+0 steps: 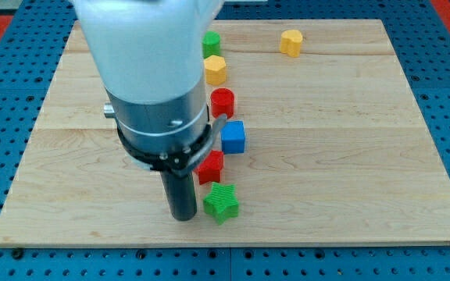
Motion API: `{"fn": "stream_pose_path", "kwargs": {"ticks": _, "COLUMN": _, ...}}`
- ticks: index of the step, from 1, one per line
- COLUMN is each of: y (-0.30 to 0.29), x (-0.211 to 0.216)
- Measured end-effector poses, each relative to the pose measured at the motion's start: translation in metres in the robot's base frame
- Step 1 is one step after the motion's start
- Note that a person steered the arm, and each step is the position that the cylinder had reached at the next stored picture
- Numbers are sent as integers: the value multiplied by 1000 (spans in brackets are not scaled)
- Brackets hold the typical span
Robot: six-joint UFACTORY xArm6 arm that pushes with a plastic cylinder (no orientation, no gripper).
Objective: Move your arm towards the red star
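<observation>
Nearest the camera, low in the frame's centre, my tip (183, 216) rests on the wooden board (350, 156) just left of the green star (221, 202); the arm ends in a bare rod, with no claw to open or close. The red star (211, 166) sits just above, partly hidden behind the arm. Higher up lie a blue cube (233, 136), red cylinder (223, 101), yellow hexagon (216, 69), green block (211, 43), and, upper right, another yellow block (291, 42).

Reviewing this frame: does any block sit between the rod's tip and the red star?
Nothing visible does. My tip sits just to the view's left of the green star, and the red star lies just up and right of it, partly hidden by the arm, with no block between.
</observation>
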State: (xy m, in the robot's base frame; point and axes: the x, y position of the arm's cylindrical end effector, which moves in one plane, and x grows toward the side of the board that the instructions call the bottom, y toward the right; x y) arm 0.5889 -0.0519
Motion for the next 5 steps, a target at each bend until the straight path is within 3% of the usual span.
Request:
{"fn": "stream_pose_path", "kwargs": {"ticks": 1, "y": -20, "x": 2}}
{"fn": "stream_pose_path", "kwargs": {"ticks": 2, "y": -71, "x": -41}}
{"fn": "stream_pose_path", "kwargs": {"ticks": 3, "y": -63, "x": -67}}
{"fn": "stream_pose_path", "kwargs": {"ticks": 4, "y": -12, "x": -67}}
{"fn": "stream_pose_path", "kwargs": {"ticks": 5, "y": -1, "x": -67}}
